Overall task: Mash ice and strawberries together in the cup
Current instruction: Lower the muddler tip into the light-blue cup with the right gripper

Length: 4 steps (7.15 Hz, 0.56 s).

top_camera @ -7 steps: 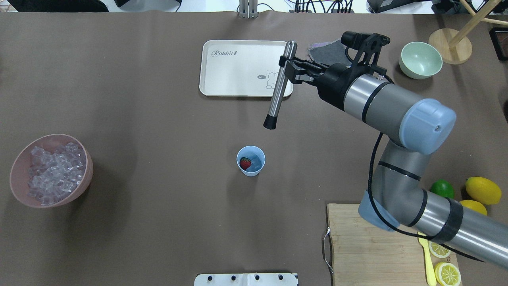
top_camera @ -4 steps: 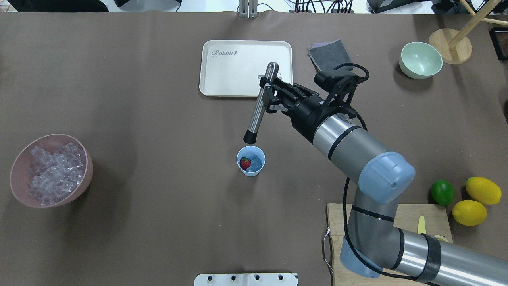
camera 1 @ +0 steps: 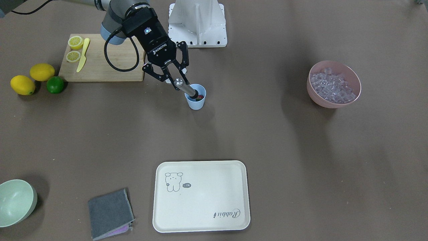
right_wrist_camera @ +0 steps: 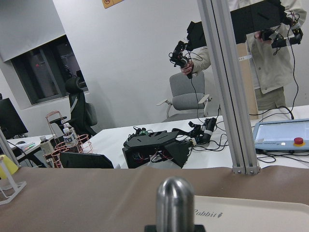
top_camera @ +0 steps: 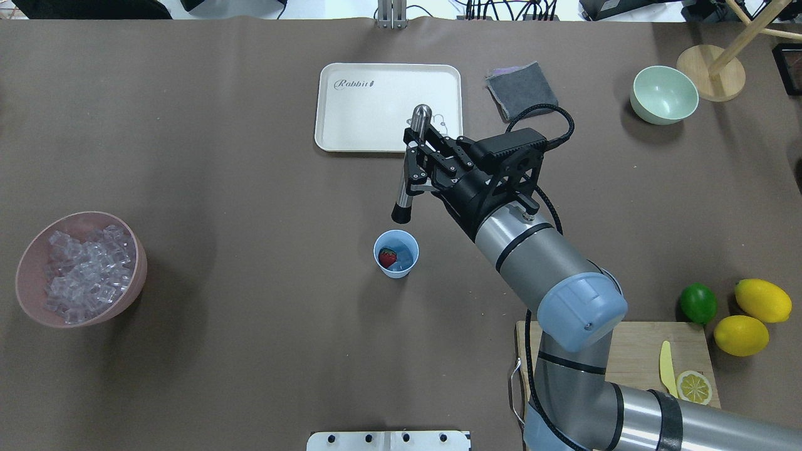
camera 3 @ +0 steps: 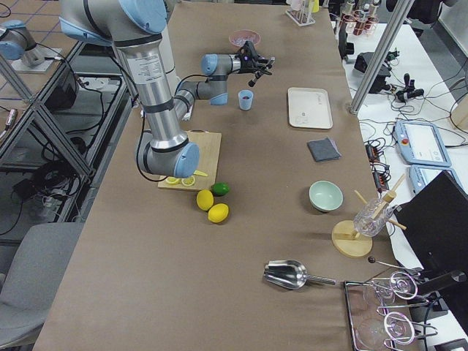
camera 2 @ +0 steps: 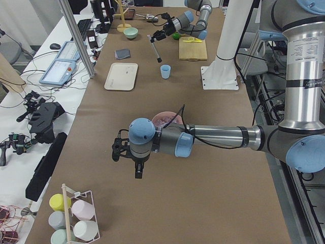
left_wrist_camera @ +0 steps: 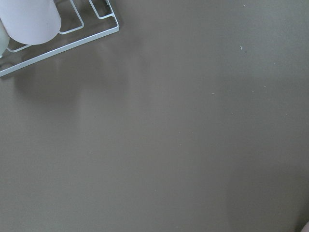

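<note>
Far left: pink bowl (top_camera: 141, 270) heaped with spare cubes (top_camera: 81, 272), well apart from the work. Left gripper (camera 2: 137, 172) shows only in the table-end view, hanging over bare table far from the cup; whether its jaws are parted or closed I cannot tell. Centre: light blue cup (top_camera: 396, 273) upright, standing alone on the table with nothing steadying it. Inside it, one red strawberry (top_camera: 387, 257) on the left with ice (top_camera: 405, 255) beside it, both whole by the look. Just beyond the cup and slightly right: right gripper (top_camera: 415, 161) clamped on a steel muddler (top_camera: 404, 197), gripping the upper shaft, rounded end up, black tip down. The shaft is tilted. The tip hangs above the cup near its far rim, and the side view shows it not yet inside. Further right: lime (top_camera: 698, 303), lemons (top_camera: 762, 300) and cutting board (top_camera: 645, 351), none of them in play. Step in hand, as I read it: lining the tool up over the cup mouth, with mashing not begun. The next move calls for centring the tip over the opening, bringing the shaft nearer upright, then lowering it clear of the rim. The cup is small, likely light and unheld, so an off-centre push would probably tip or skid it; press straight down, gently.
</note>
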Motion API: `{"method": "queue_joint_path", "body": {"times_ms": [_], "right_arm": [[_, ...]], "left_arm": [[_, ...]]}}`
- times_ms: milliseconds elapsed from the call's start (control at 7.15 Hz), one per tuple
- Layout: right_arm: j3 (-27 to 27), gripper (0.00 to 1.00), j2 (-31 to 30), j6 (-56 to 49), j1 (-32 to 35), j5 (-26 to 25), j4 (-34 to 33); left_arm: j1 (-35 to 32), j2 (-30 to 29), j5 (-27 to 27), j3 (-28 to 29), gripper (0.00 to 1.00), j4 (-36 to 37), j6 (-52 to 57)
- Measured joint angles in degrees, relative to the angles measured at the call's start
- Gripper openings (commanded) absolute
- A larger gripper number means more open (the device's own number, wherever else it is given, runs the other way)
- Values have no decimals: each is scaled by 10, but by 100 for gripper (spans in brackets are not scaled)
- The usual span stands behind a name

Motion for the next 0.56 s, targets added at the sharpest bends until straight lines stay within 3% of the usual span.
{"method": "queue_joint_path", "body": {"times_ms": [559], "right_arm": [[-3,0,13,-52,-4,-5,-24]], "left_arm": [[0,5,-1,1,98,-1,0]]}}
